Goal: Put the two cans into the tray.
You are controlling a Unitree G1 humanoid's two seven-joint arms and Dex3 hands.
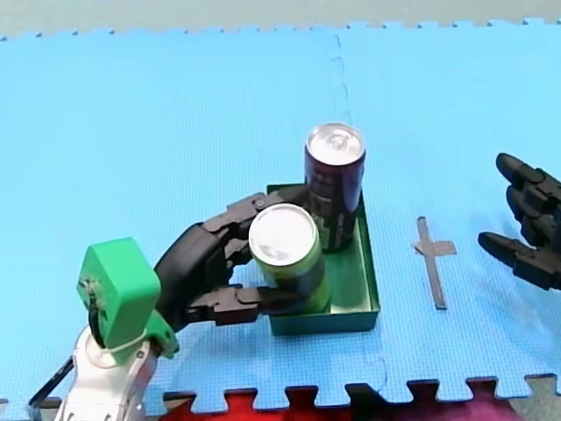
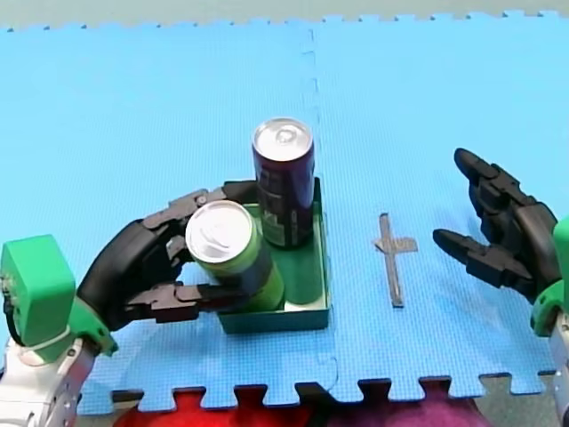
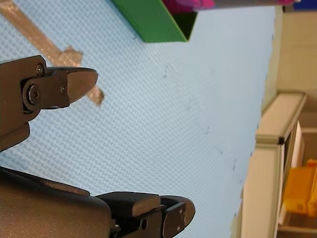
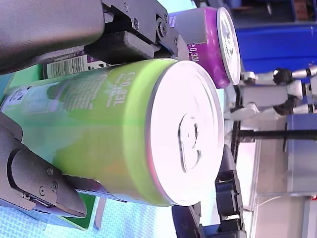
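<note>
step: second can going in, by my reading; purple can (image 2: 284,182) stood upright at the far end of the green tray (image 2: 323,267).
left hand (image 2: 151,267): fingers wrapped round the lime-green can (image 2: 236,262).
lime-green can: upright at the tray's near end, just beside the purple can; seated on the tray floor or not, could not tell.
right hand (image 2: 502,236): held nothing, fingers uncurled, well right of the tray.
next: likely set the can down, loosen the fingers, and back off without nudging the purple can.
</note>
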